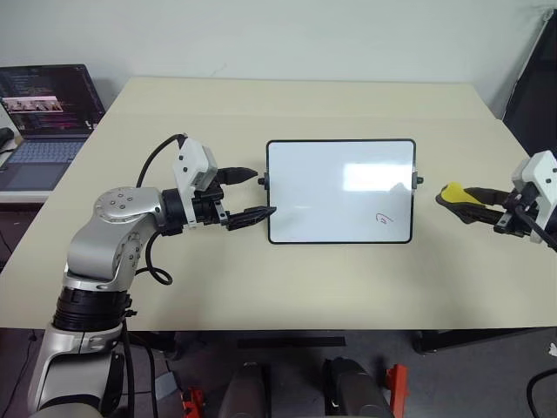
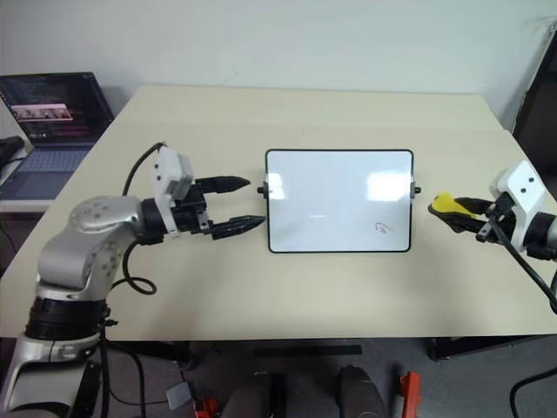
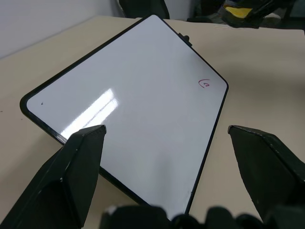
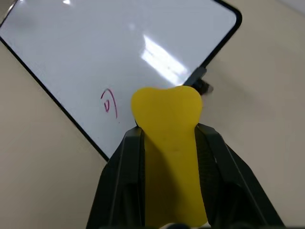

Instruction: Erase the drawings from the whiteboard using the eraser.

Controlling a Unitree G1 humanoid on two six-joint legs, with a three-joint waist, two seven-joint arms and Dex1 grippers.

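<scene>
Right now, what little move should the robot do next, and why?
Probably swing the right gripper, shut on the yellow eraser, back over the whiteboard and down onto the red drawing. That mark is left near the board's right edge, and the eraser sits beside the board, off it.

Left black two-fingered gripper (image 1: 246,193) level, jaws spread wide; right black two-fingered gripper (image 1: 470,202) clamped on small bright yellow eraser block (image 4: 167,148) between jaws.

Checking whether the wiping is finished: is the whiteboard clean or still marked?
Still marked. One small red drawing remains near the whiteboard corner closest to the right hand, which is shut on the yellow eraser beside the board.
</scene>
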